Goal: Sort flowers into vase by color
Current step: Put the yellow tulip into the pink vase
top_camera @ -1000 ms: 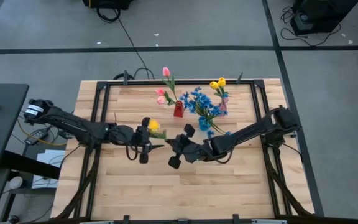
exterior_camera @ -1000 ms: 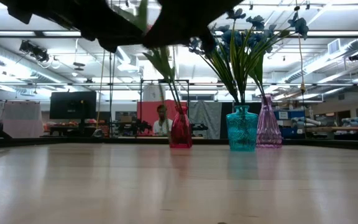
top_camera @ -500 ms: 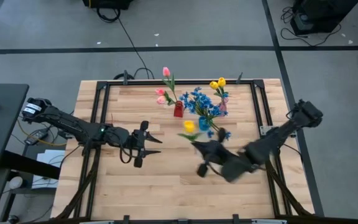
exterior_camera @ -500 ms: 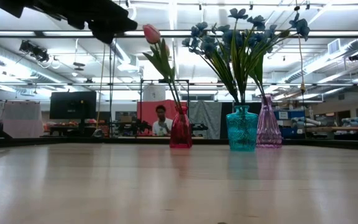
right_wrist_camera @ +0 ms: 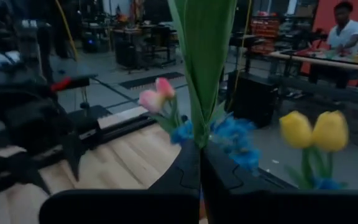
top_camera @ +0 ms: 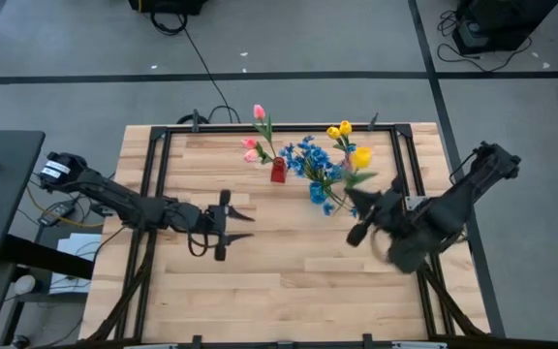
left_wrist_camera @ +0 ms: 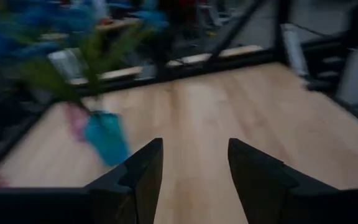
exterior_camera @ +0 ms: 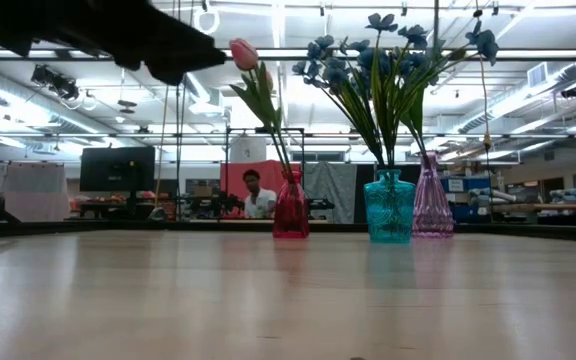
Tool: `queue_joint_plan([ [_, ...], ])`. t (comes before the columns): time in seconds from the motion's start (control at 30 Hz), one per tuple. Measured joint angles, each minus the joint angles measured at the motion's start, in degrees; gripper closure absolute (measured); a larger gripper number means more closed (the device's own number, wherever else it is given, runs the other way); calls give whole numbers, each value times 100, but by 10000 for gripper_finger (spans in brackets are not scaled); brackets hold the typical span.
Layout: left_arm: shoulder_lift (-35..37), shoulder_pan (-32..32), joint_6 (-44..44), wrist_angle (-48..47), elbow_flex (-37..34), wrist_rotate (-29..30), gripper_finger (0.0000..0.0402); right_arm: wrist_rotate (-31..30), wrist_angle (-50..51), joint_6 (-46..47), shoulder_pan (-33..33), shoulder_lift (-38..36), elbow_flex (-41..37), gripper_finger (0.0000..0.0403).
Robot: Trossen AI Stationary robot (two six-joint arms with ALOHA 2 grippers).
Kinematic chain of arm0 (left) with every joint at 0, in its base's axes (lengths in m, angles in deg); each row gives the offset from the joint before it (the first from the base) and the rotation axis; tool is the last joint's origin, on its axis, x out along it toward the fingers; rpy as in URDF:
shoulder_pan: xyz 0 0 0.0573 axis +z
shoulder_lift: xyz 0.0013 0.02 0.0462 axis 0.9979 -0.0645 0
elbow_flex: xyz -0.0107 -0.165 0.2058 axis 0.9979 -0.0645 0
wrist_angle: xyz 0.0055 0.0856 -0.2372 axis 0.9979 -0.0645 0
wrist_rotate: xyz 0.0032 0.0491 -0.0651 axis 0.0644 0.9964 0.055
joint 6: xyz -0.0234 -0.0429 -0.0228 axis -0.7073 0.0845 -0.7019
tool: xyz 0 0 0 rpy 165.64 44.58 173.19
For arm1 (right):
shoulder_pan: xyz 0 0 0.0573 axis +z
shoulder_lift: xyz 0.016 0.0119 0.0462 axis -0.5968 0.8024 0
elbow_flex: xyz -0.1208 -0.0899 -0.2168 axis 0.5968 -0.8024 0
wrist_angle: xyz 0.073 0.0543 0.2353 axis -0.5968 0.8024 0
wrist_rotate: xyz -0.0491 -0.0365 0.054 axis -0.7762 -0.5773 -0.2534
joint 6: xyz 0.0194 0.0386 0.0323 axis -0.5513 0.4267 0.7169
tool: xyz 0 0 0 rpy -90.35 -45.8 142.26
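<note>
Held in my shut right gripper (top_camera: 356, 191) (right_wrist_camera: 199, 146) is a yellow tulip (top_camera: 360, 157), high over the table's right part beside the vases. At the far middle stand three vases. A red one (top_camera: 278, 172) (exterior_camera: 290, 205) holds pink tulips (top_camera: 257, 112). A teal one (top_camera: 317, 192) (exterior_camera: 389, 207) holds blue blossoms (top_camera: 307, 155). A purple one (exterior_camera: 431, 197) holds yellow tulips (top_camera: 339, 129) (right_wrist_camera: 316, 130). My left gripper (top_camera: 240, 227) (left_wrist_camera: 194, 168) hovers open at the left middle, nothing between its fingers. My right gripper pinches the tulip low on its green stem and leaves (right_wrist_camera: 197, 134) between its two shut fingers. It comes from the table's near right side, roughly level. The long leaf (right_wrist_camera: 201, 56) rises out of the fingers. The yellow head (top_camera: 360, 157) is lifted clear, close to the purple vase's tulips.
A black metal frame (top_camera: 163, 145) runs along the table's edges. Bare wood (top_camera: 279, 281) fills the near half of the table. A person (exterior_camera: 255, 195) sits at a desk in the room beyond the far edge.
My right gripper has swung from the table's middle, beside my left gripper, toward the right and far edges and upward, turning as it went. It has carried the yellow tulip away from my left gripper to a spot beside the purple vase.
</note>
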Motion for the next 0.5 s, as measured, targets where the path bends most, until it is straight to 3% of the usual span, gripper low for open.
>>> queue_joint_plan([
  [0.3, 809, 104, 170, -135, -201, 214, 213, 229, 56, -1071, -420, -1549, 7, 396],
  [0.5, 819, 83, 157, -124, -203, 167, 213, 548, 1511, -146, -1313, -1701, -1, 396],
])
